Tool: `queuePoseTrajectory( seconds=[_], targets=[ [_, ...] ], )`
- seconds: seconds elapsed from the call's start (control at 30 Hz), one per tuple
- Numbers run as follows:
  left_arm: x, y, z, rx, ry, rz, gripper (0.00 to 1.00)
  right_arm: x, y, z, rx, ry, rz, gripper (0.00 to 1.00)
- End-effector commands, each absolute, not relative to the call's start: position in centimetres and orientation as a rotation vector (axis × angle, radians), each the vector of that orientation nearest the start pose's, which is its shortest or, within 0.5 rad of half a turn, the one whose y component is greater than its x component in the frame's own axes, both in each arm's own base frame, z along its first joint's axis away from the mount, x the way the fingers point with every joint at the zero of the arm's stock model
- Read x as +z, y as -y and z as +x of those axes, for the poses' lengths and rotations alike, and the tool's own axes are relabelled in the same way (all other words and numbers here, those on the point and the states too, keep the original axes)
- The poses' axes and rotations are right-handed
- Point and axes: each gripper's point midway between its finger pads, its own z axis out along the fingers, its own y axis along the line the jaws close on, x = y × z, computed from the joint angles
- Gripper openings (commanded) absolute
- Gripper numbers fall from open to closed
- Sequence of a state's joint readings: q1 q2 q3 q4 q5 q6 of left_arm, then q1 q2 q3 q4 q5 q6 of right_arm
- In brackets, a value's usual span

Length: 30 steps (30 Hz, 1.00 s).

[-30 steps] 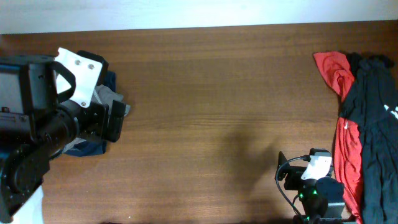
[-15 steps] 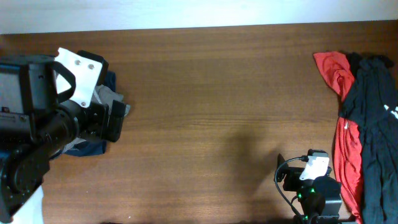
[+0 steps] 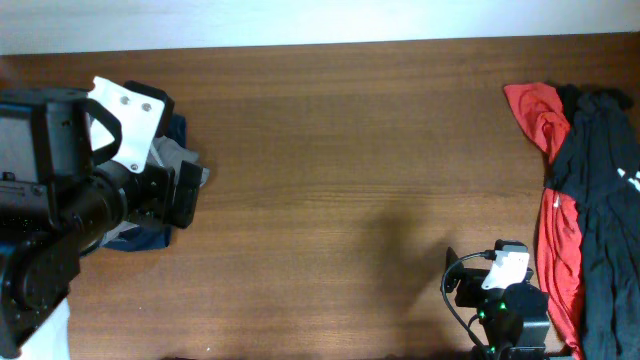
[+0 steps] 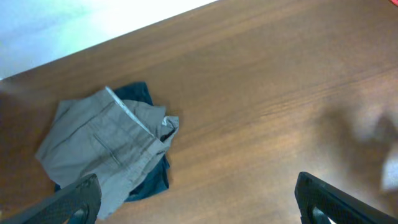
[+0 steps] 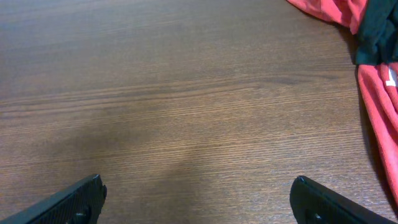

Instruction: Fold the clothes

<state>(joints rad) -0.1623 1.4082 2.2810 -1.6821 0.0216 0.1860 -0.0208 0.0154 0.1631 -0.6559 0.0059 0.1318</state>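
The grey garment [image 4: 102,146] lies folded into a wrinkly bundle on top of a dark navy garment [image 4: 152,183] at the table's left. In the overhead view only an edge of the grey garment [image 3: 180,157] shows under my left arm. My left gripper [image 4: 199,208] is open and empty, held above the table just to the right of the bundle, its left finger [image 4: 74,202] over the grey cloth's edge. My right gripper [image 5: 202,205] is open and empty over bare wood near the front right; it also shows in the overhead view [image 3: 455,283].
A red garment [image 3: 545,130] and a black garment [image 3: 605,200] lie piled along the right edge, close to my right arm; they also show in the right wrist view as red cloth [image 5: 379,93] and black cloth [image 5: 379,31]. The wooden table [image 3: 350,170] spans the middle.
My right arm has stayed in place. My left arm and the garments have not moved.
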Motion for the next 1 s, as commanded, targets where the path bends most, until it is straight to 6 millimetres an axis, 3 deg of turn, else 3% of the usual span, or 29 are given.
queuePoseTrajectory(
  seconds=[0.0, 0.13, 0.37, 0.67, 0.97],
  targets=[
    [43.8, 3.8, 26.0, 0.009, -2.267, 0.369, 0.99, 9.3, 0.6, 20.4, 0.066, -2.066, 0.176, 0.99],
    [46.1, 3.4, 27.1, 0.016, -2.109, 0.318, 0.99, 9.3, 0.6, 20.4, 0.066, -2.066, 0.176, 0.99],
    [44.9, 2.2, 27.6, 0.008, -1.899, 0.25, 0.99, 9.3, 0.6, 20.4, 0.066, -2.066, 0.176, 0.99],
    [37.4, 0.9, 25.2, 0.037, -1.745, 0.177, 0.99, 9.3, 0.6, 20.4, 0.066, -2.066, 0.176, 0.99],
    [28.3, 3.2, 23.4, -0.061, -1.628, 0.268, 0.99, 9.3, 0.6, 20.4, 0.066, -2.066, 0.176, 0.99]
  ],
)
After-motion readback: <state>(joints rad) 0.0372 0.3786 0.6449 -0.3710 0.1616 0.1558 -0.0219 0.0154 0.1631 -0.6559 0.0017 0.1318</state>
